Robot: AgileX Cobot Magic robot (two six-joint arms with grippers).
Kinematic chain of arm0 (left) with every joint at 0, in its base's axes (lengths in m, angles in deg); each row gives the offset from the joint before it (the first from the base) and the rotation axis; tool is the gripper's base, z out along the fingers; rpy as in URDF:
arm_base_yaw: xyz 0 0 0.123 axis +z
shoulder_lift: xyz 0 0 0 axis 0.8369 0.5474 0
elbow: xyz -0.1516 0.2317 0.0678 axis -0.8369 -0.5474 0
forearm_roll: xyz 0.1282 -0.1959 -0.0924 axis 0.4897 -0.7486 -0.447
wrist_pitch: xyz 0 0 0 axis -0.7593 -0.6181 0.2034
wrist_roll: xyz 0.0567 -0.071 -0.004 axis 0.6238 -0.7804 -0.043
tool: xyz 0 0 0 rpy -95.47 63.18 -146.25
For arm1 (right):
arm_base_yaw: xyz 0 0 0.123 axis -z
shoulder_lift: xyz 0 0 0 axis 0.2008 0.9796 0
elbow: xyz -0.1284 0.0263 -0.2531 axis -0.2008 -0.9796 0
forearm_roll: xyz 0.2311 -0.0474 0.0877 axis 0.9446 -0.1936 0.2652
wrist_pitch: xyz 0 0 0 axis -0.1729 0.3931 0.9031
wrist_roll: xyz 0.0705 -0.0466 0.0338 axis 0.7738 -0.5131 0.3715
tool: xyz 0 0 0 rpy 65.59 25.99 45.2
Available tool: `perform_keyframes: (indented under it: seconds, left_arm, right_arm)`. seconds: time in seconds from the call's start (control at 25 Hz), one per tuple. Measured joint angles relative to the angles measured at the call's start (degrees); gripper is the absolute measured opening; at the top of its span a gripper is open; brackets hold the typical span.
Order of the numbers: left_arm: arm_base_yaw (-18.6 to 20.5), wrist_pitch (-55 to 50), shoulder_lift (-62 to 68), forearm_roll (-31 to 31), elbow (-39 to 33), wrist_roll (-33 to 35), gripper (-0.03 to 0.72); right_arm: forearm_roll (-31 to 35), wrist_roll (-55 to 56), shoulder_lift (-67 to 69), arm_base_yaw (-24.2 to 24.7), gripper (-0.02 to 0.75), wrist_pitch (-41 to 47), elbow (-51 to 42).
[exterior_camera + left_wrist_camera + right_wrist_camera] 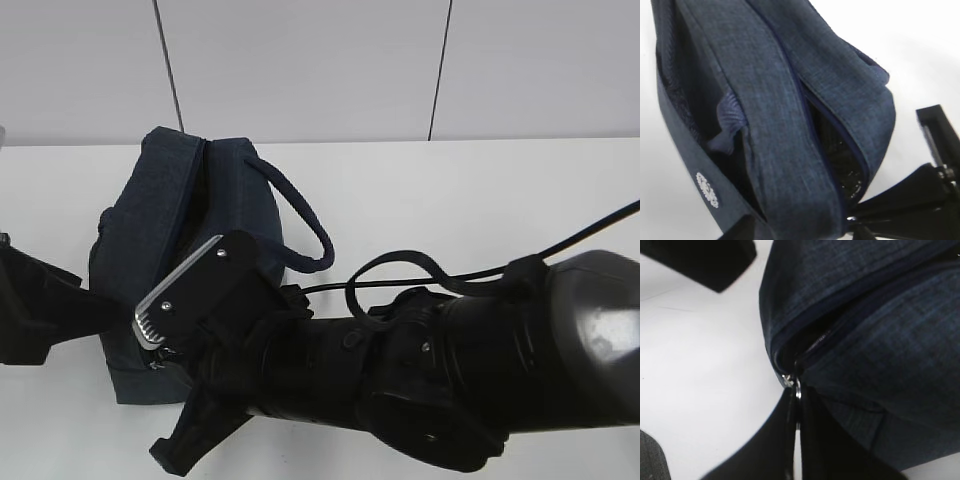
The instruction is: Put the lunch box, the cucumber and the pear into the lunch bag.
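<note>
The dark navy lunch bag (170, 220) lies on the white table, its zipper slit partly open along the top (840, 160). My right gripper (798, 407) is shut on the metal ring pull (798, 386) at the near end of the zipper; in the exterior view it sits at the bag's front corner (160, 355). My left gripper (795, 232) is at the bag's left side (95, 300), with its jaws open. The lunch box, cucumber and pear are out of view.
The bag's looped padded handle (305, 220) hangs over to the right. The right arm (450, 380) and its cable (420, 262) fill the front right. White table (480, 190) lies behind and to the right of the bag.
</note>
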Motion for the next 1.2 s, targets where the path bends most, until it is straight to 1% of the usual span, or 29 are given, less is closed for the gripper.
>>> perform_keyframes:
  seconds: [0.04, 0.12, 0.2, 0.28, 0.32, 0.44, 0.64, 0.92, 0.96, 1.04, 1.2]
  left_arm:
    - [0.0, 2.1, -0.1, -2.3, -1.7, 3.2, 0.367]
    - [0.0, 6.2, -0.9, -9.4, -5.9, 10.7, 0.377]
    - [0.0, 9.5, -2.8, -19.8, -10.0, 19.9, 0.382]
    - [0.0, 11.4, -5.3, -27.4, -12.4, 27.0, 0.382]
    - [0.0, 11.8, -6.4, -29.6, -12.7, 29.2, 0.382]
    - [0.0, 12.4, -7.0, -31.6, -13.1, 31.5, 0.382]
    - [0.0, 13.8, -3.6, -33.8, -13.4, 35.0, 0.382]
    - [0.0, 12.8, 2.4, -43.0, -13.3, 46.3, 0.375]
    - [0.0, 12.7, 3.3, -43.9, -13.1, 47.3, 0.356]
    - [0.0, 12.3, 5.0, -45.1, -12.4, 49.1, 0.284]
    - [0.0, 10.4, 8.8, -47.9, -11.2, 52.9, 0.099]
  right_arm:
    - [-0.1, 0.0, -0.1, 0.0, 0.0, 0.3, 0.0]
    - [-0.2, 0.0, -0.4, 0.0, 0.0, 0.6, 0.0]
    - [-0.3, 0.0, -0.4, 0.0, 0.0, 1.0, 0.0]
    - [-0.3, 0.0, -0.4, 0.0, 0.0, 1.1, 0.0]
    - [-0.3, 0.0, -0.4, 0.0, 0.0, 1.1, 0.0]
    - [-0.3, 0.0, -0.4, 0.0, 0.0, 1.1, 0.0]
    - [-0.3, 0.4, -0.4, 0.0, 0.0, 1.2, 0.0]
    - [-0.4, 0.7, -0.4, 0.0, 0.0, 1.2, 0.0]
    - [-0.4, 0.7, -0.4, 0.0, 0.0, 1.2, 0.0]
    - [-0.4, 0.8, -0.4, 0.0, 0.0, 1.2, 0.0]
    - [-0.4, 0.8, -0.4, 0.0, 0.0, 1.2, 0.0]
